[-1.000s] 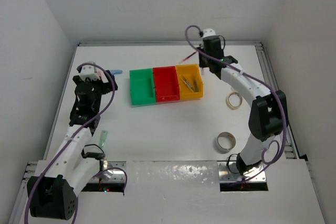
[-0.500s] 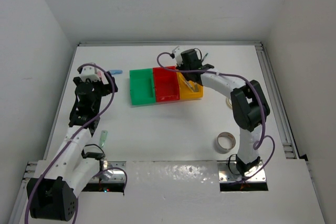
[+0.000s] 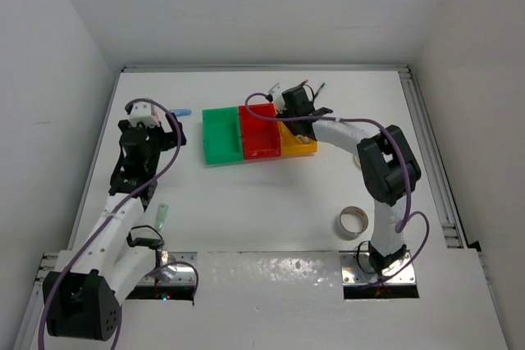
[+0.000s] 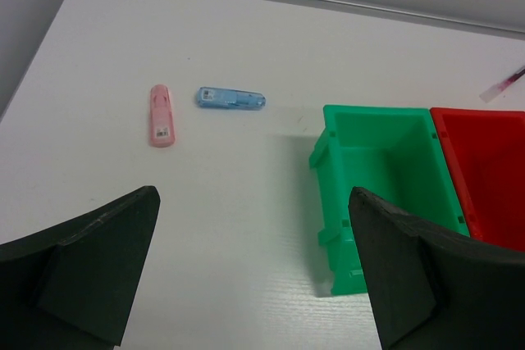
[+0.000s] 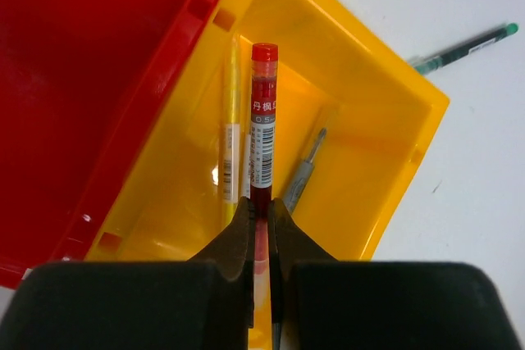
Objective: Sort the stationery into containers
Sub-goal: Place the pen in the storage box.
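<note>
My right gripper, bottom centre of its wrist view, pinches the tail of a slim red-capped gel pen pointing into the yellow-orange plastic bin (a pale yellow pen lies there). Next, I judge, comes a release. My left gripper gapes empty; beyond it, upper left, a pink eraser stick waits.

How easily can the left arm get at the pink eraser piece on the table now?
Probably yes. The left claw is open and empty, and the pink eraser piece lies on the table ahead of it, apart from the blue piece and the green bin.
</note>
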### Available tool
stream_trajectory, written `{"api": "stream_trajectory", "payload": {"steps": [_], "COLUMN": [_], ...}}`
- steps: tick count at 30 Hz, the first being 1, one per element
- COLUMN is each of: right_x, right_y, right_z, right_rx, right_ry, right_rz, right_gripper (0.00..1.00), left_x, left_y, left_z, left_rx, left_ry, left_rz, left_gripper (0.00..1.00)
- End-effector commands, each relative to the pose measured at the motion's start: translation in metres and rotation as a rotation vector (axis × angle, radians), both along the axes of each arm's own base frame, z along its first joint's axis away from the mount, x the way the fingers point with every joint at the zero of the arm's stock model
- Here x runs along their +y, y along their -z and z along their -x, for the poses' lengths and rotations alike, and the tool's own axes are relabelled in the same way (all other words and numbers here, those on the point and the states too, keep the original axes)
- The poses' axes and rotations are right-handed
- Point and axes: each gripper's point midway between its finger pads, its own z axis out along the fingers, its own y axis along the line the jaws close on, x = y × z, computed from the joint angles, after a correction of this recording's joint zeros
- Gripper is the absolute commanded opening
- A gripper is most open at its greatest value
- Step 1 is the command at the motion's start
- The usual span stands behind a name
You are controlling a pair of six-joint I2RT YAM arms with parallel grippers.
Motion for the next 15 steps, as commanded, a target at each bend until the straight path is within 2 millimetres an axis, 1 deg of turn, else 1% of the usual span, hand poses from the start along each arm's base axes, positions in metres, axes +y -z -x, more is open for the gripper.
{"api": "stream_trajectory", "payload": {"steps": [1, 3, 4, 5, 6, 7, 10, 11, 12, 13, 14, 15], "right_x": [0.006, 0.006, 0.007, 0.006, 0.006, 0.008, 0.014, 0.016, 0.015, 0.017, 0.012, 0.01], "right_y": [-0.014, -0.016, -0.015, -0.016, -0.02, -0.025, -0.048, -0.063, -0.071, -0.083, -0.096, -0.106], "right_z": [-0.011, -0.013, -0.015, -0.017, -0.018, -0.018, -0.02, -0.021, -0.022, -0.025, -0.027, -0.03], "right_rx": [-0.056, -0.055, -0.05, -0.053, -0.055, -0.053, -0.08, -0.109, -0.123, -0.142, -0.162, -0.168], "right_ry": [-0.008, -0.002, 0.013, 0.019, 0.022, 0.025, 0.042, 0.05, 0.069, 0.102, 0.136, 0.177], "right_rz": [-0.01, -0.007, -0.012, -0.008, -0.007, -0.017, -0.085, -0.116, -0.142, -0.194, -0.232, -0.286], "right_gripper": [0.0, 0.0, 0.02, 0.08, 0.23, 0.27, 0.33, 0.36, 0.38, 0.43, 0.44, 0.44], "left_x": [-0.001, -0.003, -0.003, -0.003, -0.003, -0.003, -0.003, -0.003, -0.004, -0.004, -0.005, -0.005], "left_y": [-0.021, -0.022, -0.023, -0.024, -0.026, -0.026, -0.027, -0.025, -0.024, -0.024, -0.023, -0.023], "left_z": [-0.006, -0.007, -0.007, -0.007, -0.008, -0.008, -0.008, -0.008, -0.007, -0.007, -0.007, -0.007], "left_rx": [-0.054, -0.057, -0.06, -0.062, -0.068, -0.068, -0.071, -0.067, -0.062, -0.061, -0.056, -0.051], "left_ry": [0.01, 0.019, 0.019, 0.023, 0.023, 0.023, 0.024, 0.022, 0.027, 0.028, 0.031, 0.034], "left_rz": [0.01, 0.012, 0.012, 0.008, 0.007, 0.005, 0.001, 0.004, 0.004, 0.006, 0.006, 0.005], "left_gripper": [0.98, 0.98, 0.98, 0.98, 0.97, 0.97, 0.97, 0.98, 0.98, 0.98, 0.97, 0.97]}}
